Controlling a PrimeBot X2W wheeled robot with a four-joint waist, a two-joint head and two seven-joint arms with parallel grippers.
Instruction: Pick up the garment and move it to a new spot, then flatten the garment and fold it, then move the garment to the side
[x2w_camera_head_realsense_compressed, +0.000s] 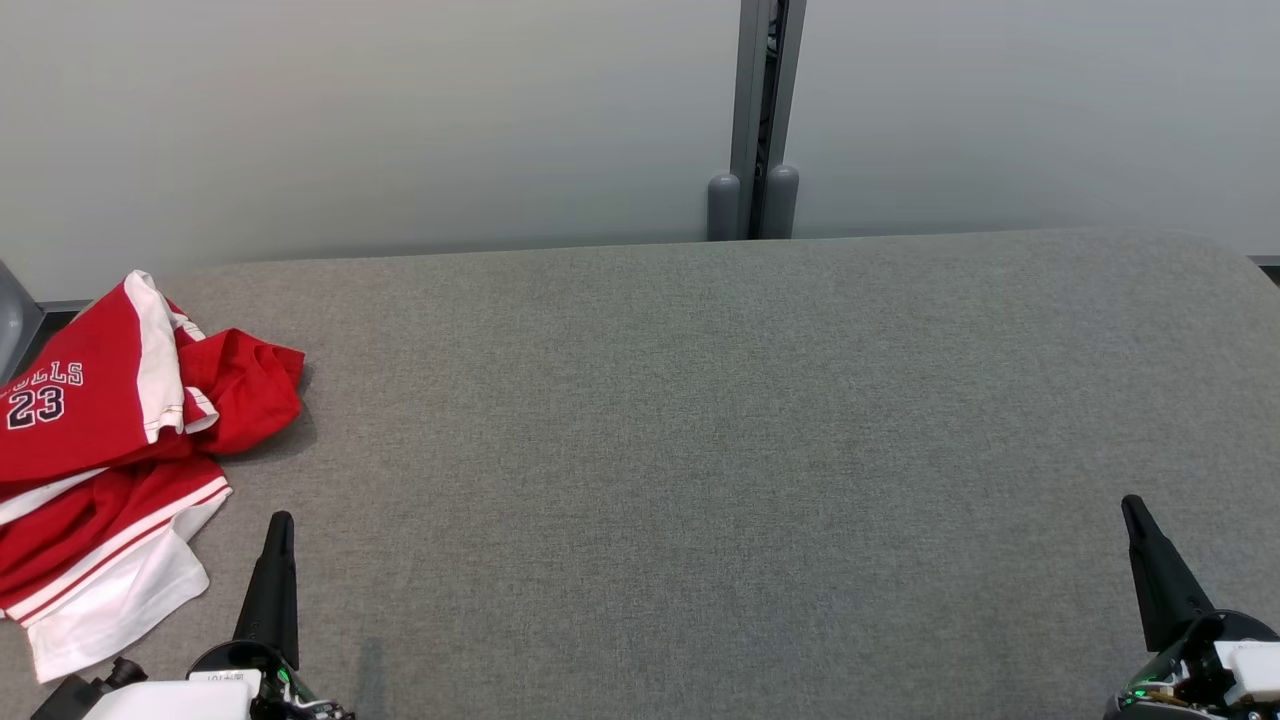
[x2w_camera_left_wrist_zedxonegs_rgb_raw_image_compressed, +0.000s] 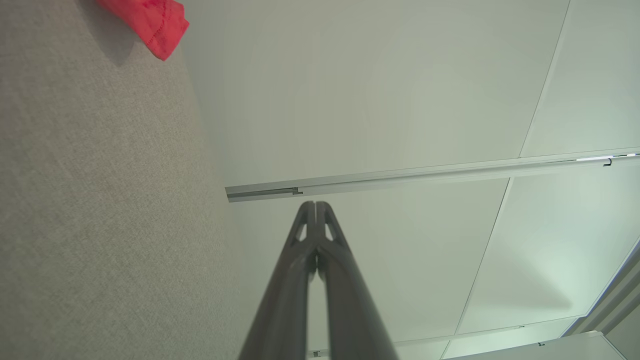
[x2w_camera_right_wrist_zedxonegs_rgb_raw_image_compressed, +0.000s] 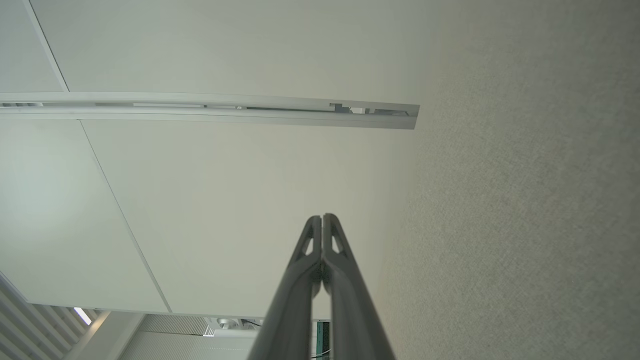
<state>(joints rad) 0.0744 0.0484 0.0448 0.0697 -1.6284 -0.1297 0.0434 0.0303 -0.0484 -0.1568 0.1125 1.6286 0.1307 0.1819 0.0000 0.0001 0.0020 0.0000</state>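
Red-and-white jersey (x2w_camera_head_realsense_compressed: 100, 450) crumpled at table's (x2w_camera_head_realsense_compressed: 700, 450) left edge, lying near-to-far | just left of my left gripper (x2w_camera_head_realsense_compressed: 280, 522) | right gripper (x2w_camera_head_realsense_compressed: 1132, 506) well apart | both pressed together, empty | left arm's job, I judge.

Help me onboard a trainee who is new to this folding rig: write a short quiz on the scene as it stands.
1. Fill in: the left gripper and the right gripper each hold nothing, with jaws ____.
2. The garment lies on which part of the table, seen from the head view? A. left edge B. middle C. right edge
3. True or false: the garment is already folded flat.

Key: 1. shut; 2. A; 3. false, it lies crumpled.
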